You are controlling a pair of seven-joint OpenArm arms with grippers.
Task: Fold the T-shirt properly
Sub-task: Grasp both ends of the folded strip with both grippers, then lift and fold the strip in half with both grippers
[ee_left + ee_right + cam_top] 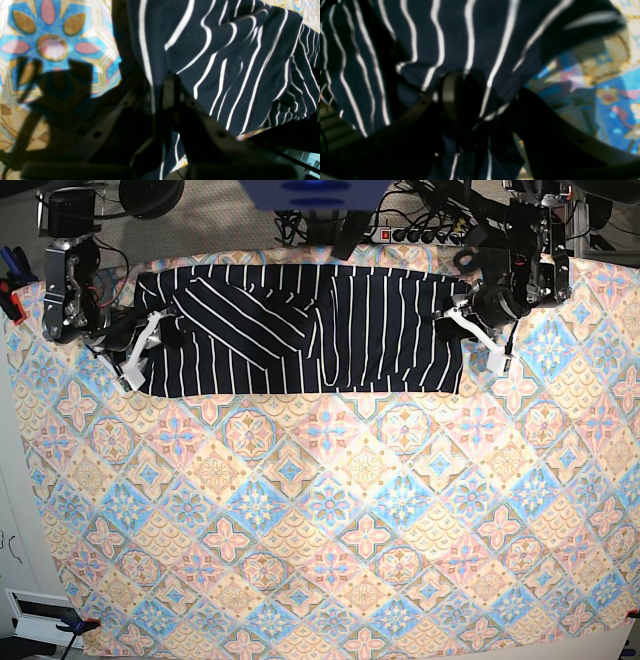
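The T-shirt [300,330] lies as a long folded band at the far edge of the patterned cloth [330,520], sleeves apparently in; crosswise folds remain. The left gripper [165,82] is clamped on one end, while the right gripper [480,100] straddles the other end, its grip unclear.

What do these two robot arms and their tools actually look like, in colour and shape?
Both arms are black, blocky jointed segments with dark cables along them. The left tool and right tool each end in slim black finger pieces. Close up, the fingers are dark, flat plates with small round screw holes.
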